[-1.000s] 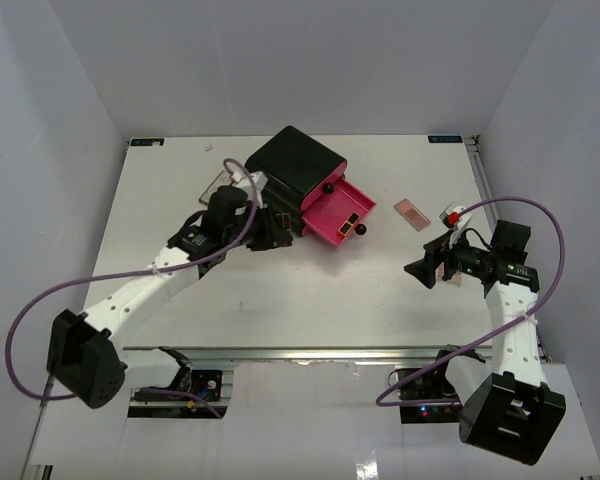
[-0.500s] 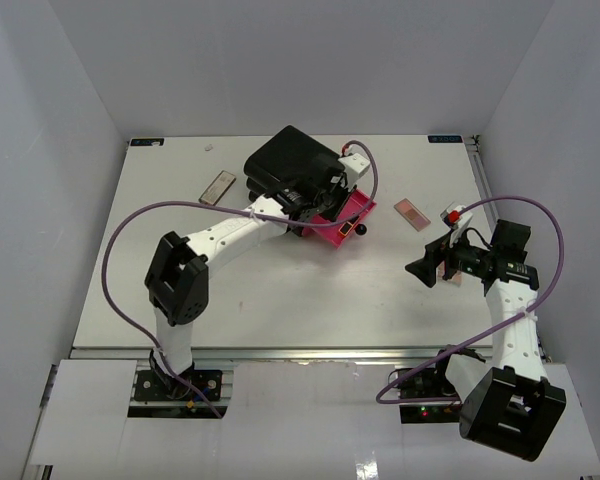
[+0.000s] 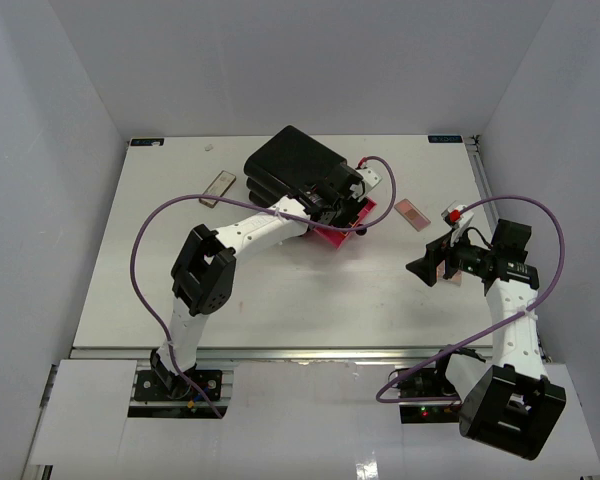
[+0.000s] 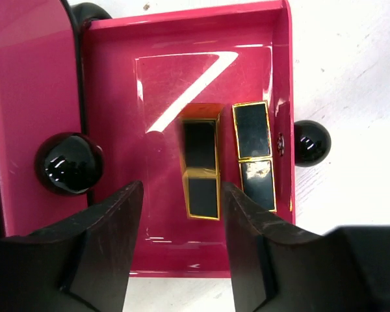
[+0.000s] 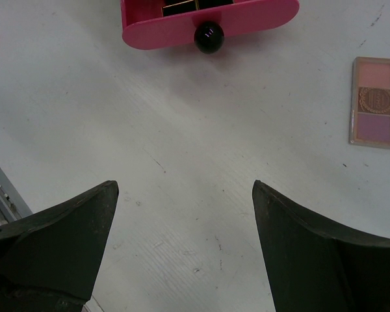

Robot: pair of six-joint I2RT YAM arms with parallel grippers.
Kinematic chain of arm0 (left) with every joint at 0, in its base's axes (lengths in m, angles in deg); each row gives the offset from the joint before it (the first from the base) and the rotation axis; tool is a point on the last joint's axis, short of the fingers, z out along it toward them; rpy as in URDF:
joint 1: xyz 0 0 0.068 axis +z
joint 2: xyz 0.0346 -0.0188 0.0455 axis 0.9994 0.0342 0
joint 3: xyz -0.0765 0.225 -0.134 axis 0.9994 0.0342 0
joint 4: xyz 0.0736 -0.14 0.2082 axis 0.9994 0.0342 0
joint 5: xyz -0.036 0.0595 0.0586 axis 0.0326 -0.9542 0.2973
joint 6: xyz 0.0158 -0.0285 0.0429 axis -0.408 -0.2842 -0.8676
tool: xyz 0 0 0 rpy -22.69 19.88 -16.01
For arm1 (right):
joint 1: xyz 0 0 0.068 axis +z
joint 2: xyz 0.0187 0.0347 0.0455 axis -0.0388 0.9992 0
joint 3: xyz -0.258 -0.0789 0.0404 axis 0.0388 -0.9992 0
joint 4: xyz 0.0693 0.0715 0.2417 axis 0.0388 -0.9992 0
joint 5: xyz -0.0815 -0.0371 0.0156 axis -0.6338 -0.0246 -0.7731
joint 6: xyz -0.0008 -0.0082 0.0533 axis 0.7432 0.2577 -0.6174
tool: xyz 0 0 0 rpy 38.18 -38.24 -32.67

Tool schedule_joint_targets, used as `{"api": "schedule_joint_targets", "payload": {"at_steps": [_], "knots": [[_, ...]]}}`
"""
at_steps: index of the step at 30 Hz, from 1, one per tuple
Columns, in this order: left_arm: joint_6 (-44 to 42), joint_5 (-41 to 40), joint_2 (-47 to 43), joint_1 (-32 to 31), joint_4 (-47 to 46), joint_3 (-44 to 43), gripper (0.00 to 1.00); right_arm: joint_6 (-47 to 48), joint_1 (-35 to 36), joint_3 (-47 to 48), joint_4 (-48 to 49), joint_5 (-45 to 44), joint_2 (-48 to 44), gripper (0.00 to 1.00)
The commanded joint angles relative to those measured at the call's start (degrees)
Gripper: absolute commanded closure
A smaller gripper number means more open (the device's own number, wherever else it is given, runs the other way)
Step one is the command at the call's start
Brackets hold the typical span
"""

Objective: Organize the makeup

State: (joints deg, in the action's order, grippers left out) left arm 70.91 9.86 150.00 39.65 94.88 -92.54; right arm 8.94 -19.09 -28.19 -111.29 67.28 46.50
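White table (image 3: 280, 290), plain grey walls all round, nothing fancy. Up at the top centre of the overhead view sits the black box (image 3: 290, 160) with its pink drawer (image 4: 169, 78) pulled out toward the lower right. I've got the left gripper (image 4: 179, 227) parked right over that drawer, jaws apart with a clear gap and nothing in them. On the wrist cam, two lipsticks lie side by side on the drawer floor in the right half of the frame: the blurry lipstick tube (image 4: 201, 170) sits just beyond the gap between the fingers, and the second lipstick tube (image 4: 253, 156) lies against the drawer's right wall, next to the round black knob (image 4: 311, 143). The right gripper (image 5: 183, 192) hangs over bare table at the right side of the overhead view, spread wide and empty. Its cam shows the pink palette (image 5: 376, 102) flat on the table at the upper right. The slim tan case (image 3: 218, 186) lies on the table just left of the box.
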Motion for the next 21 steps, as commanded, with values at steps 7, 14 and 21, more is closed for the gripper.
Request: {"api": "schedule_joint_targets", "payload": {"at_steps": [7, 14, 21], "knots": [[2.4, 0.0, -5.7, -0.9, 0.1, -1.4, 0.28, 0.1, -0.8, -0.8, 1.3, 0.6, 0.2, 0.10], [10.9, 18.3, -15.6, -1.0, -4.6, 5.2, 0.34, -0.5, -1.9, -0.7, 2.2, -0.7, -0.2, 0.10], [15.1, 30.3, -15.7, -3.0, -8.7, 11.3, 0.62, -3.3, -4.7, -1.0, 4.6, -3.8, -1.8, 0.10]]}}
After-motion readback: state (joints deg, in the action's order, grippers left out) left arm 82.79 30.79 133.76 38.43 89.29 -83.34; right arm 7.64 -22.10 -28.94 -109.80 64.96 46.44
